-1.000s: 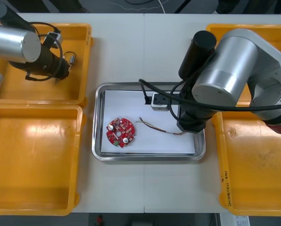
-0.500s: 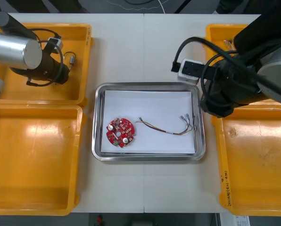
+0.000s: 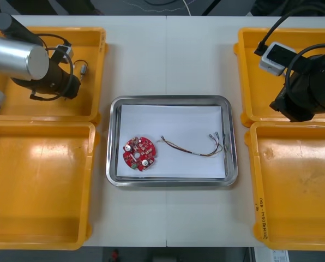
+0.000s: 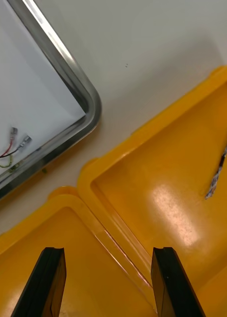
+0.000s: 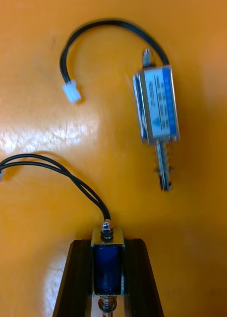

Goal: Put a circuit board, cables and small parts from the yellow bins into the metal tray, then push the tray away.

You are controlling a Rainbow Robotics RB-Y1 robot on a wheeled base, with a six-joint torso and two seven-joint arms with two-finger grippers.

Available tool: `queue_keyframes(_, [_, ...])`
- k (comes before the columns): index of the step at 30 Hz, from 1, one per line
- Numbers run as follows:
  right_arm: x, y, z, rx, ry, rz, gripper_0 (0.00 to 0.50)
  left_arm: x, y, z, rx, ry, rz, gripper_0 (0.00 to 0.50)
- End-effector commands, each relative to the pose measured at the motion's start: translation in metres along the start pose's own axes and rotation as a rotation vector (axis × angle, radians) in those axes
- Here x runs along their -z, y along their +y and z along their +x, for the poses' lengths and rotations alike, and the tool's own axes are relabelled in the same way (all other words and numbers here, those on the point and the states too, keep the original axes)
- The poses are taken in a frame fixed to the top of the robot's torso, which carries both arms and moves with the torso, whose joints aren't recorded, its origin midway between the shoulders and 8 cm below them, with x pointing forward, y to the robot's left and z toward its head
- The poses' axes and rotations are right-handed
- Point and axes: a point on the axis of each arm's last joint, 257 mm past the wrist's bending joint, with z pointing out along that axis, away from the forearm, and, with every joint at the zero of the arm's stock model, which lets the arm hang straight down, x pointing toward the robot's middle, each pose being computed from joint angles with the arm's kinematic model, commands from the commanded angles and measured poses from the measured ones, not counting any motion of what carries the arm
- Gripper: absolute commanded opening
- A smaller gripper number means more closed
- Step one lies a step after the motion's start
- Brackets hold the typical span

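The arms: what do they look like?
The left arm is a shiny silver cylinder ending in a black wrist with looping black cables. The right arm is black, with a white box and black cable. The gripper fingers are flat, black.

Left arm (image 3: pixel 20 54) angles in at far left, jaws clamped on a small metal part (image 5: pixel 107 257); right arm (image 3: pixel 310 93) hovers opposite, jaws apart.

Right tool (image 4: pixel 107 250) agape over yellow bins (image 4: pixel 168 193)
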Motion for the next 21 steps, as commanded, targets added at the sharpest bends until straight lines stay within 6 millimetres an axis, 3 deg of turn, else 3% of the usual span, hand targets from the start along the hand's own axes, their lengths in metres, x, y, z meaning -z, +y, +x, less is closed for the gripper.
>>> queue_keyframes(1, [0.006, -0.040, 0.029, -0.099, 0.051, 0.076, 0.500, 0.028, 0.019, 0.000, -0.077, 0.019, -0.019, 0.000])
queue_keyframes(6, [0.000, -0.063, 0.043, -0.173, 0.089, 0.089, 0.500, 0.057, 0.022, -0.004, -0.068, 0.041, -0.010, 0.000])
queue_keyframes(11, [-0.002, -0.088, 0.042, -0.233, 0.105, 0.098, 0.500, 0.087, 0.020, -0.006, -0.065, 0.056, -0.003, 0.002])
queue_keyframes(21, [-0.005, -0.129, 0.041, -0.354, 0.128, 0.085, 0.500, 0.131, -0.009, -0.003, -0.135, 0.082, -0.010, 0.002])
